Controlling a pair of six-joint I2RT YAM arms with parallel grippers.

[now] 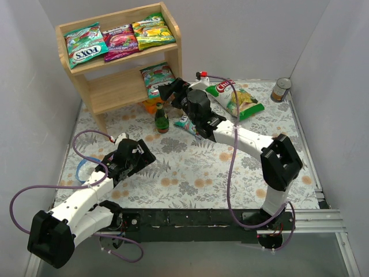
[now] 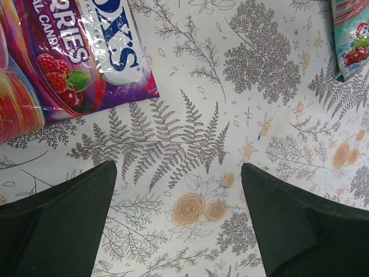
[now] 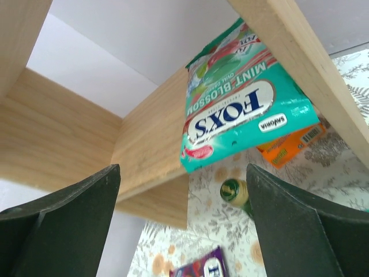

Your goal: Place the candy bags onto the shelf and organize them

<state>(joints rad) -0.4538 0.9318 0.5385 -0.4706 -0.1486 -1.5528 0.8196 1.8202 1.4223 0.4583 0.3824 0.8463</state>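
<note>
4 candy bags (image 1: 120, 40) sit on the shelf (image 1: 115, 89), the mint bag (image 3: 242, 109) at 1 o'clock of the open, empty right gripper (image 3: 182, 167); next, I judge, the open right gripper must grasp the teal bag on the table.

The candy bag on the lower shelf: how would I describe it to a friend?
Find the light wooden two-tier shelf at the back left. On its lower tier, at the right end, lies a glossy teal FOX'S pouch. It is the only bag on that tier; the three other pouches lie on the top tier.
</note>
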